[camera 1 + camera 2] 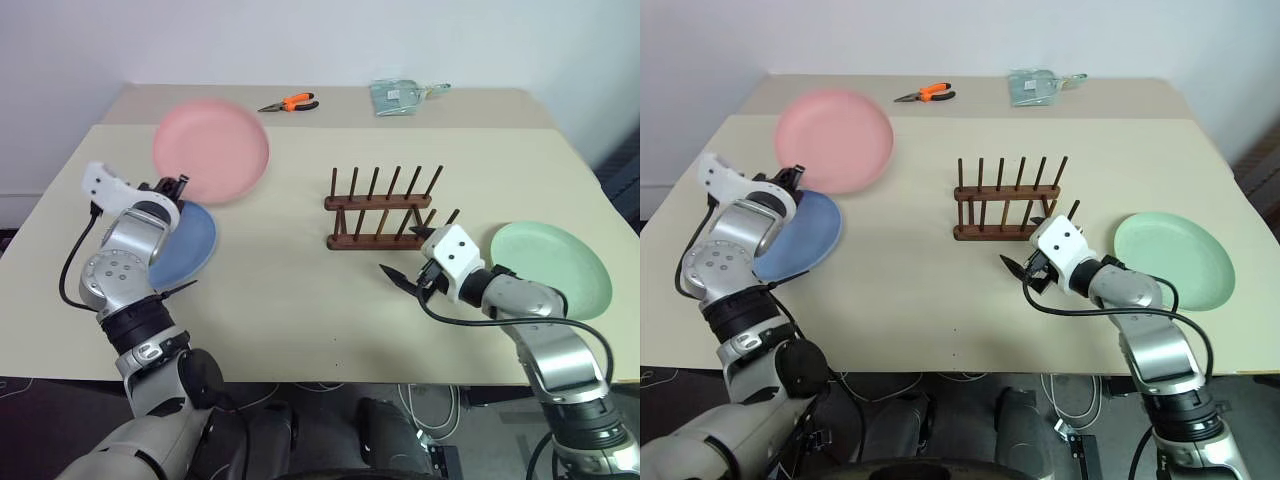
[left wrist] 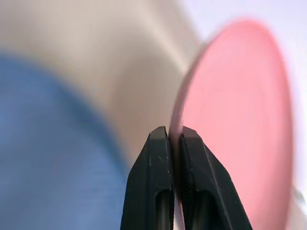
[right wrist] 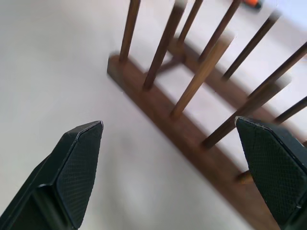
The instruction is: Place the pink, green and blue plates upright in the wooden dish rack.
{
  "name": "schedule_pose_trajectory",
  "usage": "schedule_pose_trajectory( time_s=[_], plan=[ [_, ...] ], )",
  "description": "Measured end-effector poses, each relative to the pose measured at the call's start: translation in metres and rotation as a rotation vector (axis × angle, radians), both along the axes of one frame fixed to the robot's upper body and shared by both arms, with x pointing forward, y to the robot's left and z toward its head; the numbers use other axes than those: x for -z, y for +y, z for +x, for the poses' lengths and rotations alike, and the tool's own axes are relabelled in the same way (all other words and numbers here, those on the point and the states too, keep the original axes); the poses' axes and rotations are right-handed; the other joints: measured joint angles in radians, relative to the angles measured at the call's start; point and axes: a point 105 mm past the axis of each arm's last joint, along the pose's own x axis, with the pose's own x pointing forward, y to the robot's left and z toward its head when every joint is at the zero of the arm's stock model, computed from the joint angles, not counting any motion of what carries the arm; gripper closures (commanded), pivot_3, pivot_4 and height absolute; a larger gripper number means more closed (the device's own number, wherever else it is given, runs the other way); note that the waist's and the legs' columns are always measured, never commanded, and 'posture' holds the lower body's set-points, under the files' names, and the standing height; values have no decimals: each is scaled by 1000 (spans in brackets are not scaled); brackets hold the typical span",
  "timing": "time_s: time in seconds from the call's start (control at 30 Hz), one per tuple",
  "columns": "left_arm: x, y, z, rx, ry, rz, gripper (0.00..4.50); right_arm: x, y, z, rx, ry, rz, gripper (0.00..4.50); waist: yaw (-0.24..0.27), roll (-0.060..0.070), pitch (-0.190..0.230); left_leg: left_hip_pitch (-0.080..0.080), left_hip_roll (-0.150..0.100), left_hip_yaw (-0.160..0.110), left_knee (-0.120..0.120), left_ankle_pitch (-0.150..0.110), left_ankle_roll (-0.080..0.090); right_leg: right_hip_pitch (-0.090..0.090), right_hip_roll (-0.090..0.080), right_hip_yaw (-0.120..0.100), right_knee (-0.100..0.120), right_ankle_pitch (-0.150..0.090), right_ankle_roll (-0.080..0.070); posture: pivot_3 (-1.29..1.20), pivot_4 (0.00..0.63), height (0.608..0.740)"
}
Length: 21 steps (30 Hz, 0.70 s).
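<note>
**Pink plate gripped, rack still empty**

The left gripper (image 2: 175, 139) had its two black fingers pressed together on the rim of the round salmon-pink plastic plate (image 1: 211, 150), which stood tilted above the table. The light blue plate (image 1: 190, 245) lay just beside that arm, and the pale green plate (image 1: 552, 268) lay near the right arm. The right gripper (image 3: 175, 167) hovered with fingers wide, holding nothing, close to the dark wooden peg rack (image 1: 382, 210). The next move, I judge, is carrying the pink plate to the rack and lowering it upright between two pegs.
</note>
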Motion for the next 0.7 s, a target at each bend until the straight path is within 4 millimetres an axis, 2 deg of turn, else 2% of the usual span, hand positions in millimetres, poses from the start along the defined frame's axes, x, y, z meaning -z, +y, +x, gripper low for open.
schedule_pose_trajectory(
  time_s=[0.07,0.17,0.23,0.33,0.43,0.53,0.7],
  plan=[
    [-16,-23,-2,90,-74,86,4423,-23,10,2,-40,-81,1,0,-6,1,1,0,0,1,0,0,0,0,0,1,0,1,-1,0,150,740],
    [-40,-77,-9,274,-196,236,4423,-74,32,11,-101,-309,-63,0,-7,1,1,1,1,1,0,0,-1,0,1,0,0,1,-2,0,150,740],
    [-48,-102,-13,356,-238,307,4423,-91,44,14,-126,-436,-148,0,-5,1,0,1,1,1,-1,0,-1,0,0,0,-1,1,-2,0,150,740],
    [-55,-127,-17,425,-272,377,4423,-87,52,25,-149,-540,-345,0,-4,0,1,0,0,1,-1,0,-1,0,0,0,-2,1,-1,0,150,740],
    [-61,-138,-19,458,-297,378,4423,-64,52,34,-181,-565,-530,0,-3,0,1,0,0,1,-1,0,-1,-1,0,1,-2,1,-1,0,150,740],
    [-64,-145,-21,477,-307,383,4500,-48,44,45,-162,-570,-639,770,-1,0,1,0,0,1,-1,1,-1,-1,0,1,-2,1,-2,0,150,740],
    [-61,-149,-22,495,-290,396,4500,-51,41,49,-134,-634,-702,3341,-3,0,1,0,1,1,-1,1,-1,-1,0,1,-2,1,-2,0,150,740]
  ],
)
